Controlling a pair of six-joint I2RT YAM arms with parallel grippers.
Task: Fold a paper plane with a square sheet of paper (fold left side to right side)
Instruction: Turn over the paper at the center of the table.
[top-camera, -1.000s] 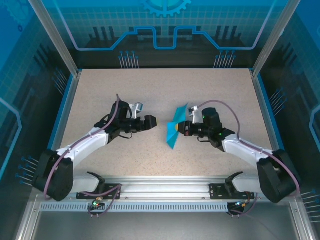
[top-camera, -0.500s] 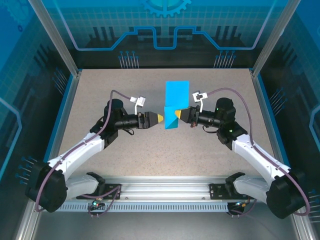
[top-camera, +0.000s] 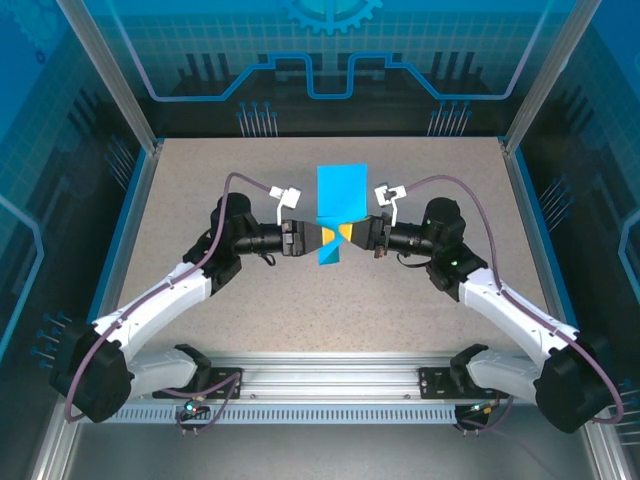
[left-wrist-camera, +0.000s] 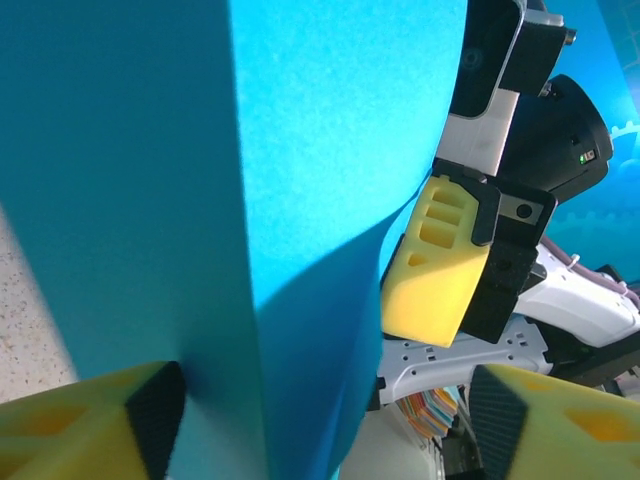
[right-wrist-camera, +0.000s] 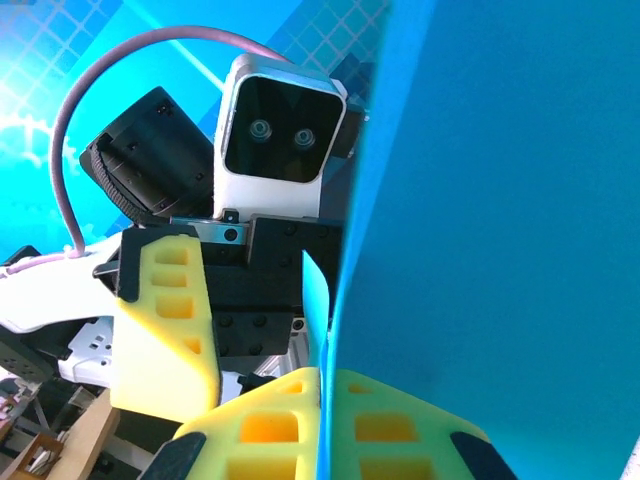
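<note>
The square sheet of paper (top-camera: 341, 197) is bright cyan-blue and folded into a tall strip. It is held upright above the table's middle, and no paper plane shape shows in it. My right gripper (top-camera: 349, 233) is shut on the sheet's lower right edge; its yellow fingers (right-wrist-camera: 400, 425) pinch the paper (right-wrist-camera: 500, 200). My left gripper (top-camera: 322, 238) faces it from the left. Its jaws are open around the sheet (left-wrist-camera: 300, 200), one pad (left-wrist-camera: 150, 410) against the paper and the other finger (left-wrist-camera: 560, 420) well off to the right.
The speckled beige table (top-camera: 220, 170) has blue side rails and an aluminium rail (top-camera: 320, 385) along the front. A stack of coloured paper (left-wrist-camera: 440, 412) shows far behind the right arm in the left wrist view.
Both grippers have moved toward the middle and met. The sheet has gone from crumpled and low to upright. The left jaws have come around its edge and narrowed.
</note>
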